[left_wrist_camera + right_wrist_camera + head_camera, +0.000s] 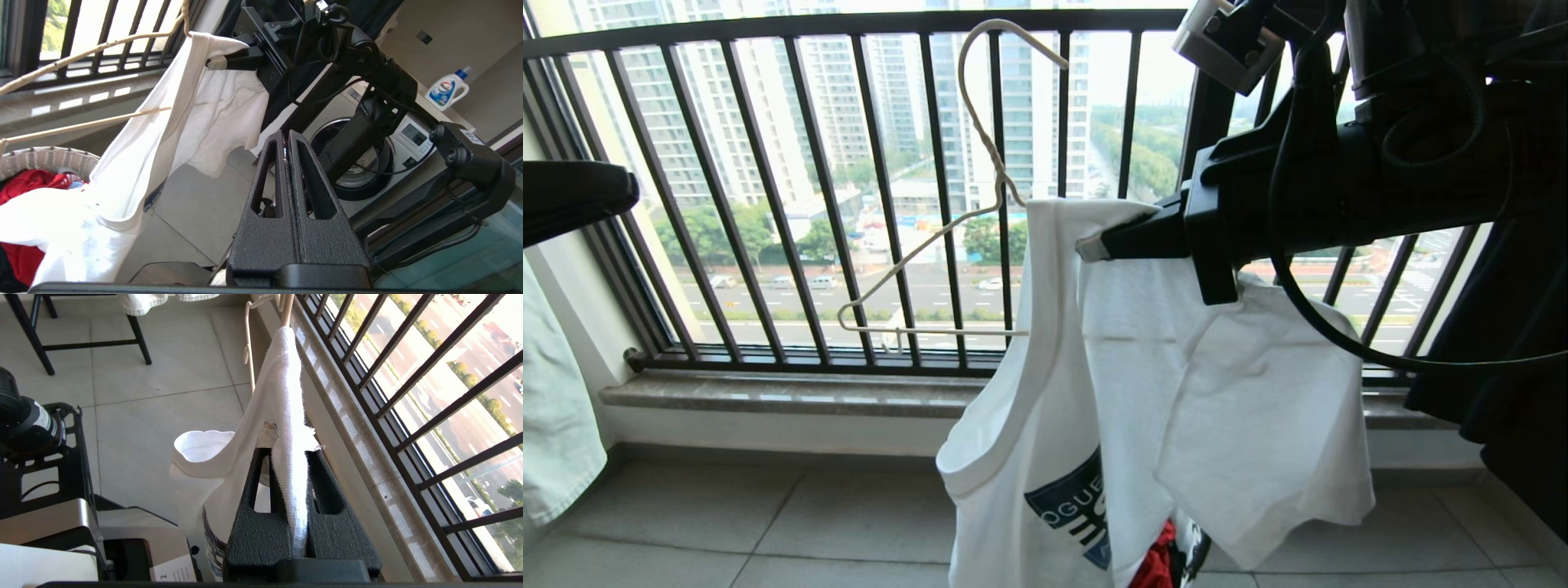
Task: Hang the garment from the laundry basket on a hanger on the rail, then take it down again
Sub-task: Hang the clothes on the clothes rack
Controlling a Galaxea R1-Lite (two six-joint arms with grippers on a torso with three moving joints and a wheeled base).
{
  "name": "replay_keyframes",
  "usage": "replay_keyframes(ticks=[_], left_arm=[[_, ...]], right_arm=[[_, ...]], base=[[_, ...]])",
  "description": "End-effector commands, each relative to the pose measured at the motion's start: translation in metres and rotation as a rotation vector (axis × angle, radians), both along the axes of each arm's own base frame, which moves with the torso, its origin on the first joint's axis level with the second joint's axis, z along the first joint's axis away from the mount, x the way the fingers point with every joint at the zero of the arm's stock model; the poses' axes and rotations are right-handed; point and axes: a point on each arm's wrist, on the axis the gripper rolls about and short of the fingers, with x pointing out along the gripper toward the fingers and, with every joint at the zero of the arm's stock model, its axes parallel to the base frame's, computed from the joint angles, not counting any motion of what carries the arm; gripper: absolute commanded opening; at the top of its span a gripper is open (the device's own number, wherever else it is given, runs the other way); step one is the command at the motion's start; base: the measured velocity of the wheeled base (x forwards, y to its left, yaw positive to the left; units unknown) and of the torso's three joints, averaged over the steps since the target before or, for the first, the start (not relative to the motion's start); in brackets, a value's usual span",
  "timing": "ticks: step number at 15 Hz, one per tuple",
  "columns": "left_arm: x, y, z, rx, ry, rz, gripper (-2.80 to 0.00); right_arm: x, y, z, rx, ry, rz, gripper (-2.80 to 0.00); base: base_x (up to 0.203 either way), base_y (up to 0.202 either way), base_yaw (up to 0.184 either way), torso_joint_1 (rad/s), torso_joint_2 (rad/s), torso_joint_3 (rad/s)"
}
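The black barred window railing point(849, 188) fills the background, and in front of it the white T-shirt point(1094, 392) hangs in mid-air, half threaded onto the thin cream wire hanger point(947, 237), whose hook point(980, 73) stands free at the top with no rail in view. The shirt's lower part trails down toward the laundry basket point(49, 161), where red clothing point(24, 183) lies; a pale green garment point(551, 408) hangs off to the robot's left and a washing machine point(367, 163) stands behind. The right end effector point(292, 457) is pinching a fold of the T-shirt at the shoulder, right where the cloth covers one end of the hanger, so it seems to carry both together. The left end effector point(288, 145) is pressed together on nothing, held apart from the cloth, to the left of the right arm. The step in hand looks like dressing the hanger: one shoulder is on, while the other wire arm point(907, 253) sticks out bare through what seems to be the neck opening. To do it well, I judge the right pinch should keep firm so the hanger does not slip, while the left end effector spreads, takes the loose shoulder near the collar point(988, 465) and draws it over the bare wire end. Pulling gently matters, since the light wire can twist and shed the side already seated.
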Motion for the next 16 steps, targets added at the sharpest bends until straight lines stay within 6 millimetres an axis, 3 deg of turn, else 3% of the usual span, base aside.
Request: replay_keyframes(ticks=[1, 3, 5, 7, 13, 16], left_arm=[[0.016, 0.002, 0.001, -0.014, 0.128, -0.026, -2.80], [0.040, 0.001, -0.010, -0.026, 0.208, -0.055, -2.80], [0.053, -0.013, -0.018, -0.039, 0.255, -0.083, -2.80], [0.056, -0.030, -0.024, -0.052, 0.278, -0.076, -2.80], [0.070, -0.053, -0.039, -0.022, 0.384, -0.025, -2.80], [0.071, -0.086, -0.058, 0.186, 0.388, 0.137, -2.80]], right_arm=[[0.002, -0.001, 0.001, 0.008, -0.006, -0.014, -2.80], [0.003, 0.000, 0.006, 0.061, 0.005, -0.039, -2.80], [0.006, 0.002, 0.010, 0.110, -0.017, -0.071, -2.80], [0.005, 0.000, 0.014, 0.148, 0.001, -0.092, -2.80], [0.000, -0.006, 0.009, 0.159, 0.022, -0.195, -2.80], [0.002, -0.005, 0.003, 0.187, 0.014, -0.218, -2.80]], base=[[0.000, 0.000, 0.000, 0.000, 0.00, 0.000], [0.000, 0.000, 0.000, 0.000, 0.00, 0.000], [0.000, 0.000, 0.000, 0.000, 0.00, 0.000], [0.000, 0.000, 0.000, 0.000, 0.00, 0.000], [0.000, 0.000, 0.000, 0.000, 0.00, 0.000], [0.000, 0.000, 0.000, 0.000, 0.00, 0.000]])
